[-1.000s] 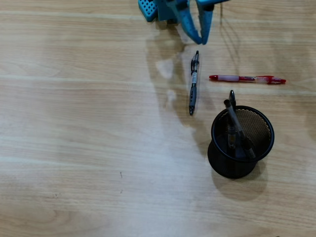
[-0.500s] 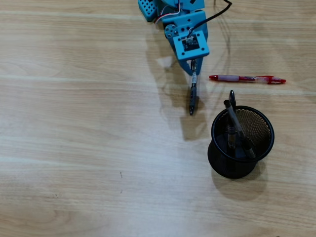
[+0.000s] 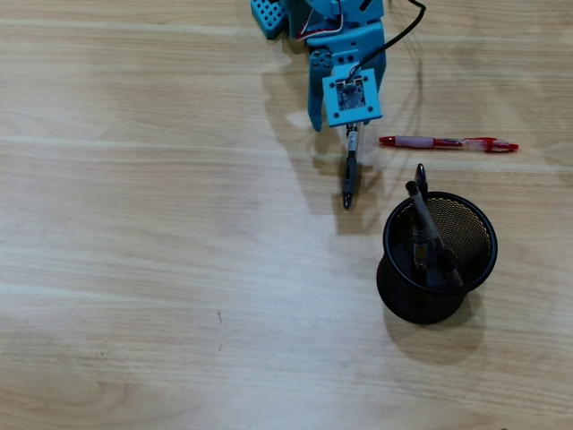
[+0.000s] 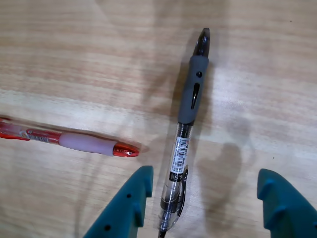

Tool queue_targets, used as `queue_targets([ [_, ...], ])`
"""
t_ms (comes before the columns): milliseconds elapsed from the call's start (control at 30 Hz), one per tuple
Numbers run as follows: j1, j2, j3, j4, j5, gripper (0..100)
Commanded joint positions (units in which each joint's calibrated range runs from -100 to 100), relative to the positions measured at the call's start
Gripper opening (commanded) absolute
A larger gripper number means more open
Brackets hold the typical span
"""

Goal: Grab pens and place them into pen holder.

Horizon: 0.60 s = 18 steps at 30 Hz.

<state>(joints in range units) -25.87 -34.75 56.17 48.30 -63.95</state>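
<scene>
Black pen (image 4: 187, 124), beside the red pen, is straddled by the spread claw (image 4: 203, 198); lowering and closing is judged next, then carriage to the pen holder (image 3: 437, 257).

Light wood-grain table (image 3: 134, 269), pale glare streaks, bare across left side.

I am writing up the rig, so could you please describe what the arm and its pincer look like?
The arm is bright blue plastic carrying a square blue camera block and a black cable looping beside it. The pincer has two thick teal fingers with small round holes along their edges.
</scene>
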Motion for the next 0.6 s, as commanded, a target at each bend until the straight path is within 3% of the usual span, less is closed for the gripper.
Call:
queue_targets([
  [0, -1.2, 3.2, -3.2, 0.0, -0.5, 24],
  [333, -0.9, 15.2, -7.8, -0.4, -0.9, 24],
  [567, -1.9, 19.7, -2.9, -11.6, -3.1, 24],
])
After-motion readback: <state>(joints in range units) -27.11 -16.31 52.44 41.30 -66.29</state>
